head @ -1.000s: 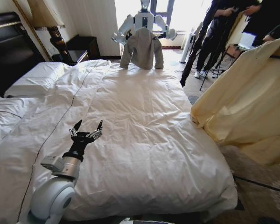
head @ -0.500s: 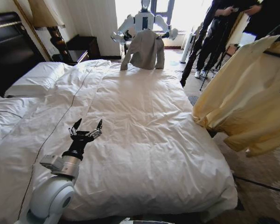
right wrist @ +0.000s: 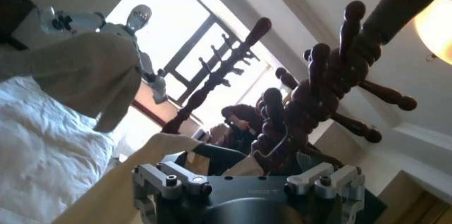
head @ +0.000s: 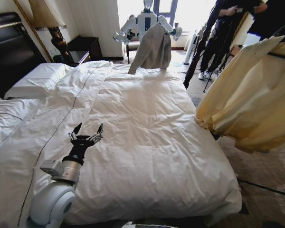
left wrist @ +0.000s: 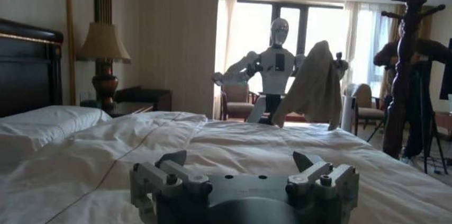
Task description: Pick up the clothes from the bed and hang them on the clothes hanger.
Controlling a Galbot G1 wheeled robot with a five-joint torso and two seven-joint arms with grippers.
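Hanging clear of the bed, the clothes had swung higher — left gripper idled open; right gripper's state unclear

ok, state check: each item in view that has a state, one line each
clothes: off the bed, hanging in the air to the robot's right, hem draping by the mattress edge
clothes hanger: inside the garment's shoulder, a short black bar exposed
bed: made, duvet rumpled
left gripper: open, empty, just above the duvet
right gripper: raised beside a wooden coat stand
grey garment: held up by another robot across the bed
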